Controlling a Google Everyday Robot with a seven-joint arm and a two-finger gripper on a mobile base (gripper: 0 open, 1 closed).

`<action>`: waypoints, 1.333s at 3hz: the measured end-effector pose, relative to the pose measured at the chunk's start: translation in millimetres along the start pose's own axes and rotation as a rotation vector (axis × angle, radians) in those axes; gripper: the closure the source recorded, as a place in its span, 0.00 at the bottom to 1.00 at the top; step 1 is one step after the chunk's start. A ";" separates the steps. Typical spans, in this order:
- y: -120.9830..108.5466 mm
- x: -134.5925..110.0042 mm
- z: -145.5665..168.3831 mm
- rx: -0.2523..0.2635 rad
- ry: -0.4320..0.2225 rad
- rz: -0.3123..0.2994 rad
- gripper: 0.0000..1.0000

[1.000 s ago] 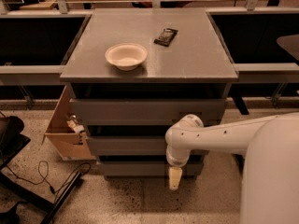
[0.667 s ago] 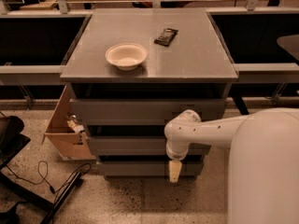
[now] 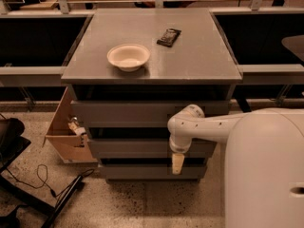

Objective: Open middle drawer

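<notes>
The grey cabinet [image 3: 152, 70] has three alike grey drawer fronts. The middle drawer [image 3: 128, 147] is the second front, and it sits flush with the others. My white arm reaches in from the right and bends down in front of the drawers. My gripper [image 3: 177, 164] hangs pointing down, its tan tip in front of the gap between the middle drawer and the lowest drawer [image 3: 137, 171], right of centre. The uppermost drawer [image 3: 118, 113] is level with the arm's elbow.
A white bowl [image 3: 128, 57] and a dark packet [image 3: 169, 37] lie on the cabinet top. An open cardboard box [image 3: 66, 132] stands at the cabinet's left on the floor. Dark cables and a black object [image 3: 28, 184] lie at the lower left.
The arm has shifted slightly left and nearer to the drawer fronts; the gripper stays at about the same height. The drawers have not moved.
</notes>
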State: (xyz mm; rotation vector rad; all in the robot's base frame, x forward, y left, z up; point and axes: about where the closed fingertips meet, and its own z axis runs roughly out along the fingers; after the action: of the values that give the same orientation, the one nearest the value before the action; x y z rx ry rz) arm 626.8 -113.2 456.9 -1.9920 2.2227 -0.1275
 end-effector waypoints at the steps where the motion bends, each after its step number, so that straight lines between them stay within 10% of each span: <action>1: 4.5 -2.2 11.7 -0.021 -0.024 0.023 0.19; 4: 13.5 -3.4 9.4 -0.053 -0.043 0.039 0.89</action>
State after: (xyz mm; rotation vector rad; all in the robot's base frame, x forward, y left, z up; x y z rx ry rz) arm 615.6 -108.0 445.5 -1.9568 2.2598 -0.0210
